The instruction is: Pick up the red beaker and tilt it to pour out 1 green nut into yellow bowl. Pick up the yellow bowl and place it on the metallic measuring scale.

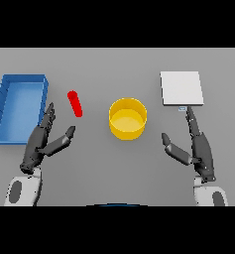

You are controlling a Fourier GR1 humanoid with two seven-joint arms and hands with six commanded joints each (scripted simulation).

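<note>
Both hands hover above the grey table (114, 168), nearest me: the left hand (42, 141) spread wide and holding nothing, just below the red beaker (75, 103); the right hand (196, 146) likewise spread, near the metallic scale (181, 88). To grasp well, I'd judge the left should curl around the beaker's middle. It looks a slim, bright red cylinder, upright, between the blue tray (20, 82) and yellow bowl (128, 118).
</note>
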